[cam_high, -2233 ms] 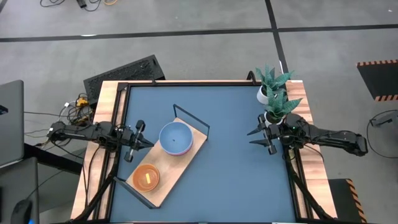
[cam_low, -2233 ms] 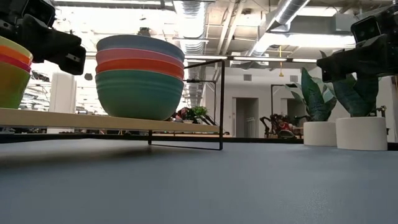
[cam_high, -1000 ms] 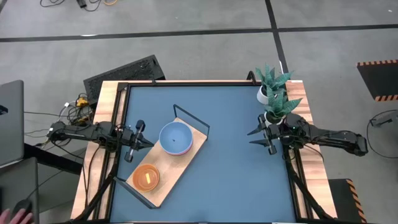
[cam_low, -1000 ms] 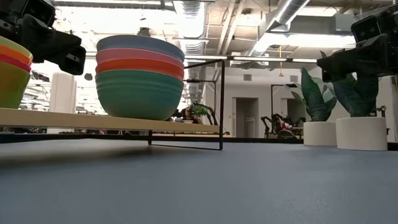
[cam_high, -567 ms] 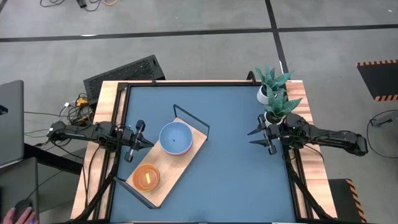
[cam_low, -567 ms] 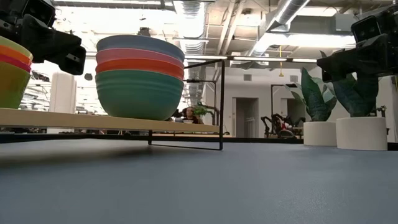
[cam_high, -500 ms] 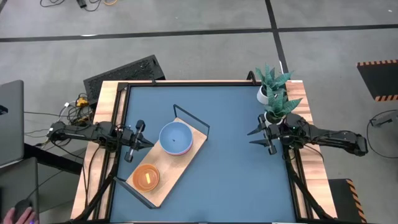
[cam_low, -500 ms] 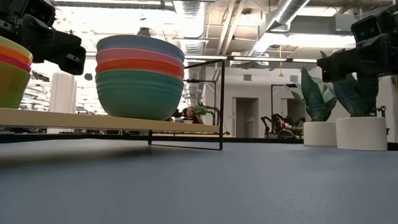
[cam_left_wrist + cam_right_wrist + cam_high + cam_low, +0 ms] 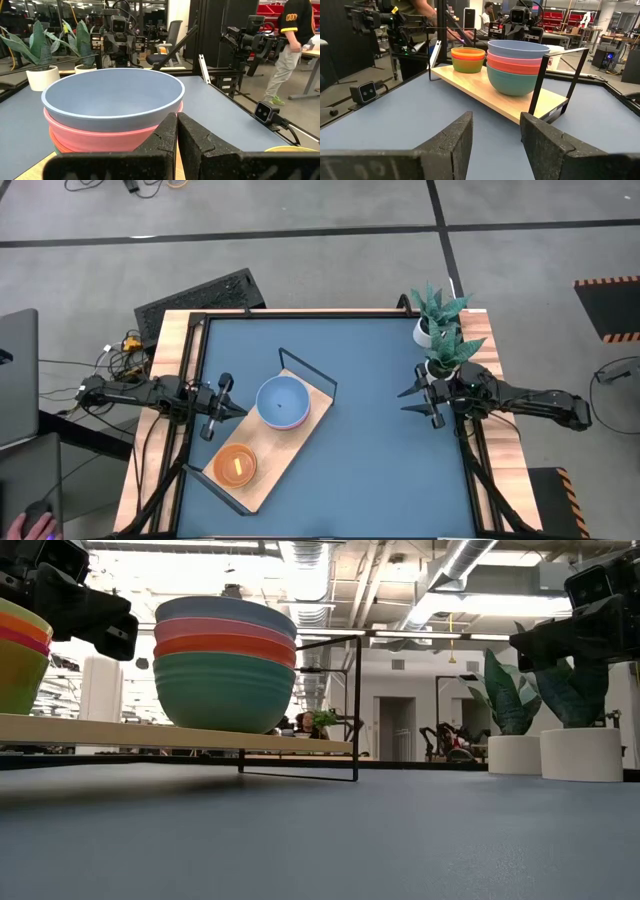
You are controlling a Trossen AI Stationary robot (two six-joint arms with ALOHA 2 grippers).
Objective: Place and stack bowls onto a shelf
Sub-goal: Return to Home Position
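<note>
Fingers [image 9: 165, 137] of the left gripper [image 9: 177, 119] are pressed together, empty, just beside the shelf [image 9: 270, 445]. The right gripper [image 9: 496, 122] is partly open, holding nothing, by the potted plants [image 9: 440, 330]. The blue bowl [image 9: 282, 400] tops the shelf's big stack, and the small bowls [image 9: 236, 465] sit stacked alongside.

Grey concrete floor [image 9: 320, 210], exposed ceiling ducts [image 9: 300, 558], bright strip lights [image 9: 520, 605], white back wall [image 9: 415, 710]

**Shelf and bowl stacks: state noted**

The light-wood shelf [image 9: 278, 448] on its black wire frame [image 9: 356, 710] is seen lying diagonally in the high view. Two upright nested stacks are carried, well apart. At the far end, four large bowls are stacked: teal bowl [image 9: 222, 690] at the bottom, then orange-red bowl [image 9: 225, 648], pink bowl [image 9: 225, 630], pale blue bowl [image 9: 225, 610] on top. At the near end, a smaller stack [image 9: 236, 465] is topped in orange.
</note>
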